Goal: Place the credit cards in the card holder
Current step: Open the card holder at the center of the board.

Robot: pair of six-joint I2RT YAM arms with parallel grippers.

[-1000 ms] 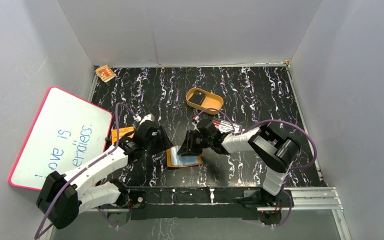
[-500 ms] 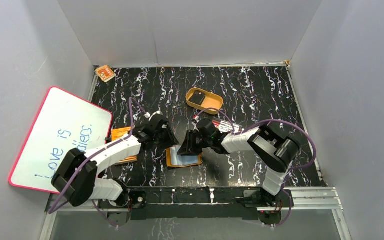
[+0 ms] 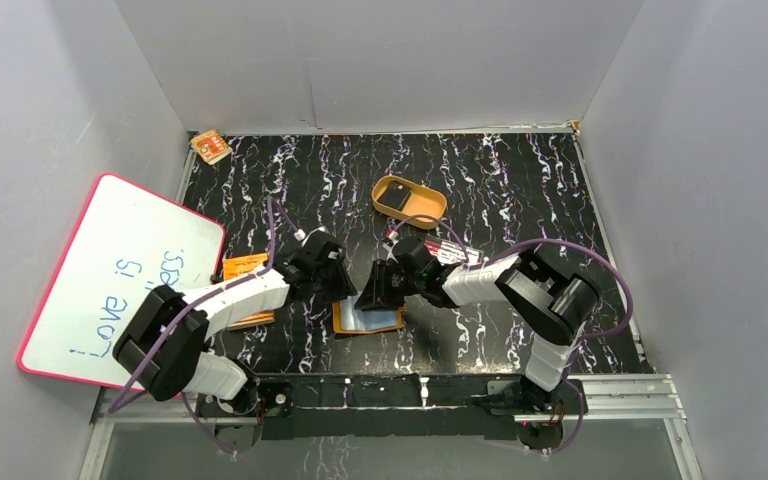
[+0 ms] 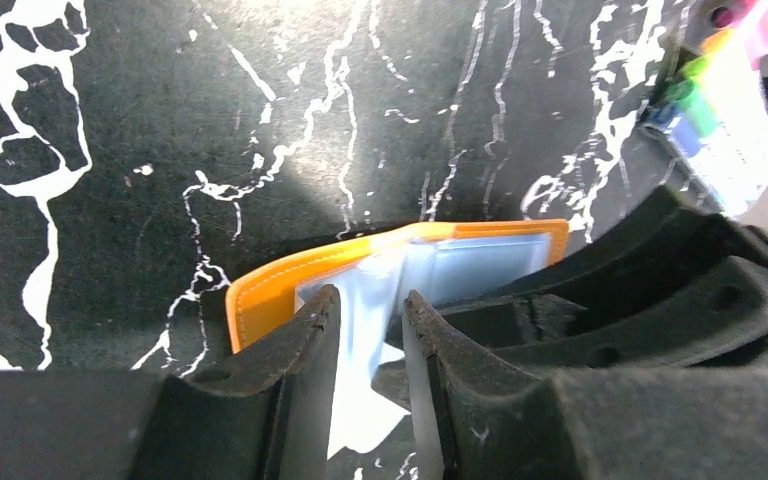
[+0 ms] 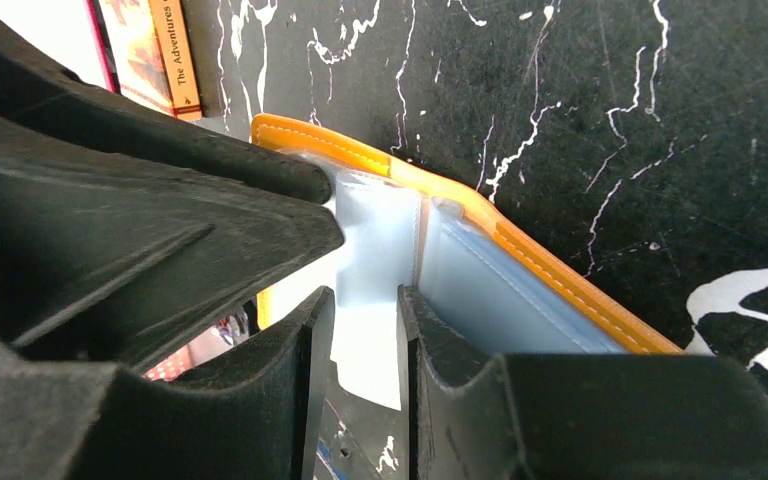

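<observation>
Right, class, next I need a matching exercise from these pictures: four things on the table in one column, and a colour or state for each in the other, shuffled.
Things
1. card holder
2. oval tray
3. whiteboard
4. marker pack

Descriptions
A. pink edge, handwriting on it
B. tan, a black item inside
C. row of coloured caps
D. orange, lying open, light-blue inside

Pairs: 1-D, 2-B, 3-A, 4-C

left gripper (image 4: 370,312) — jaws narrow | right gripper (image 5: 365,300) — jaws narrow | arms reach inward, tip to tip
</observation>
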